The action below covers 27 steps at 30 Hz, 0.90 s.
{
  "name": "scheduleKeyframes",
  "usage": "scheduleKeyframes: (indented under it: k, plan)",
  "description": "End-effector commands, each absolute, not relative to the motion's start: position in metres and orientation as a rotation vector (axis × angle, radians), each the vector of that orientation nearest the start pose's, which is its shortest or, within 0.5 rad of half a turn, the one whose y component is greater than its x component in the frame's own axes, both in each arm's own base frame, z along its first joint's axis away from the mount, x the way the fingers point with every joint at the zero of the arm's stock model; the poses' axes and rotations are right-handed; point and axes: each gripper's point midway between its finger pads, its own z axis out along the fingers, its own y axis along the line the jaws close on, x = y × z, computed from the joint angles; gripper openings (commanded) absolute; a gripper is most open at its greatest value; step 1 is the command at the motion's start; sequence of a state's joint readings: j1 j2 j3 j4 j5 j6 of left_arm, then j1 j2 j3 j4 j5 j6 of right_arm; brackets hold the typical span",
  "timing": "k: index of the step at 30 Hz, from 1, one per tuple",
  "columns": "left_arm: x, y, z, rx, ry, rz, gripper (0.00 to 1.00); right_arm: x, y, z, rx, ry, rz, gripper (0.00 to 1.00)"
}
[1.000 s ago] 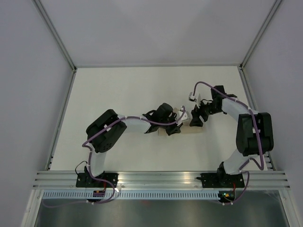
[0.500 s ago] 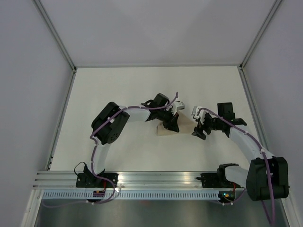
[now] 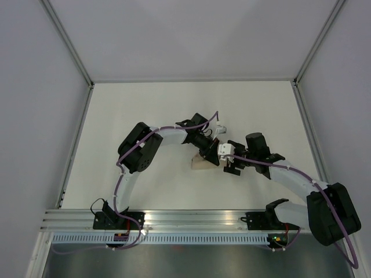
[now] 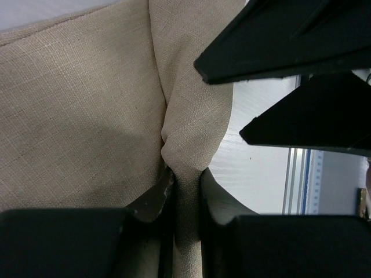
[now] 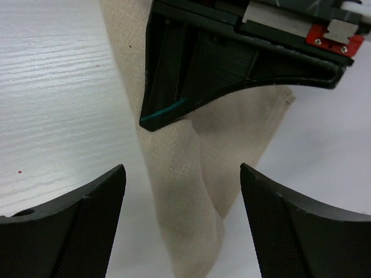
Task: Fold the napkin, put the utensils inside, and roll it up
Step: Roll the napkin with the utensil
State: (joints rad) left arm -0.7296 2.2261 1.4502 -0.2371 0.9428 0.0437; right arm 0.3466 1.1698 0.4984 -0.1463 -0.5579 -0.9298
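left gripper [image 4: 184,191] pinches a ridge of the napkin [image 4: 75,116]; right gripper [image 5: 182,185] spread wide at its 4 o'clock, empty; advise closing squarely on the loose edge

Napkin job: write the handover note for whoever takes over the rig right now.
Left gripper: shut on a fold of the napkin, pinching it into a ridge.
Right gripper: open, empty, poised over the napkin's narrow end, close beside the other gripper.
Napkin: bunched near the middle of the table, under both grippers.
Utensils: not visible in any view; possibly hidden in the cloth.
Done: napkin gathered; the fold is not tidy.
Left: finish the fold, find and place the utensils, roll up.
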Motion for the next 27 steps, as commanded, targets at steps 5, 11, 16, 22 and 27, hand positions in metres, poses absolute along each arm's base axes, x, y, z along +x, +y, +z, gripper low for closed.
scheduleKeyframes:
  k: [5,11,16,22,27]
  plan:
    - [0.214,-0.369,-0.043,1.232,2.644,-1.342,0.11,0.251,0.176,0.055,-1.596,1.613,0.338,0.84]
    - [0.215,-0.368,-0.043,1.227,2.647,-1.339,0.12,0.252,0.18,0.039,-1.63,1.637,0.312,0.77]
    - [0.218,-0.368,-0.039,1.225,2.634,-1.334,0.18,0.254,0.179,0.033,-1.625,1.661,0.311,0.69]
    - [0.224,-0.369,-0.032,1.22,2.609,-1.337,0.24,0.252,0.181,0.03,-1.63,1.676,0.336,0.49]
    - [0.234,-0.37,-0.017,1.21,2.57,-1.323,0.35,0.247,0.184,0.025,-1.654,1.709,0.389,0.33]
